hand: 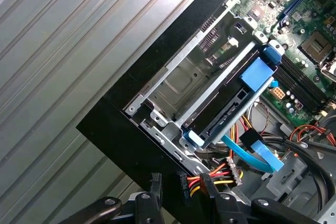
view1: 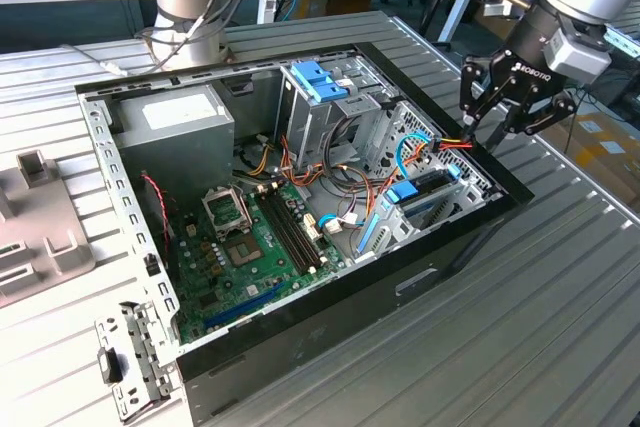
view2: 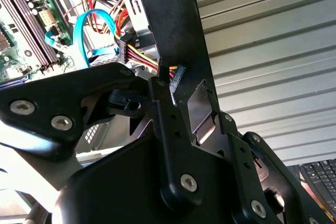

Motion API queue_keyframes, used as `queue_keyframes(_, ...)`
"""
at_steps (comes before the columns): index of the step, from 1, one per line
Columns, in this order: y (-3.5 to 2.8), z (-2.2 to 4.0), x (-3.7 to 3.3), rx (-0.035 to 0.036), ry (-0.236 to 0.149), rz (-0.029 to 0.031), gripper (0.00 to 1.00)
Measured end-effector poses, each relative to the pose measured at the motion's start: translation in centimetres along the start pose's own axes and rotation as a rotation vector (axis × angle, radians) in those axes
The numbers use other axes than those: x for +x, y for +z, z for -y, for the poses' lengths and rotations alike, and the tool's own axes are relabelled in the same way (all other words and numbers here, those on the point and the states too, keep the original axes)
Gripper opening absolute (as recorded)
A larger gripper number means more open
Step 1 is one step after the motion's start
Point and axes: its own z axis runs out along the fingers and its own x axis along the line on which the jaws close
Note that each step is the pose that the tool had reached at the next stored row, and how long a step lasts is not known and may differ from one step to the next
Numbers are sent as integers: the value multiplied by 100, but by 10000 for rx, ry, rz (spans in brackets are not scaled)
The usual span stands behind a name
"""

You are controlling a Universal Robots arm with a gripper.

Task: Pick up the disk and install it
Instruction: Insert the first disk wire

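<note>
Fingers [view1: 487, 125] pinch a power connector [hand: 184, 188] beside the disk [hand: 223, 115].

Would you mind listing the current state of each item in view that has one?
computer case: lying on its side, side panel off.
disk: edge-on in its bay, not held.
power connector: loose, away from the disk.
gripper: over the case's rim, by the power connector.

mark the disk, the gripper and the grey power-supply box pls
dark slab-shaped disk with blue trim [hand: 223, 109], first wrist view, its dark long edge.
black gripper [view1: 490, 127], exterior view, between fingertips.
grey metal power-supply box [view1: 175, 122], exterior view, top face.
</note>
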Motion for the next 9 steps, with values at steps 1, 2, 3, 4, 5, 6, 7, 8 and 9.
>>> queue_keyframes(1, 6, 2, -1, 0, 0, 0, 42)
queue_keyframes(2, 10, 4, -2, 0, -1, 0, 42)
queue_keyframes(3, 15, 6, -3, -1, 0, -1, 42)
queue_keyframes(4, 20, 7, -4, 0, 0, 0, 42)
queue_keyframes(5, 24, 9, -4, -2, -1, -3, 42)
queue_keyframes(6, 33, 9, -3, -1, -1, -1, 42)
queue_keyframes(7, 41, 10, -2, -2, -3, -2, 42)
queue_keyframes(8, 47, 10, -2, -2, -4, -2, 42)
queue_keyframes(9, 48, 10, -2, -2, -4, -3, 42)
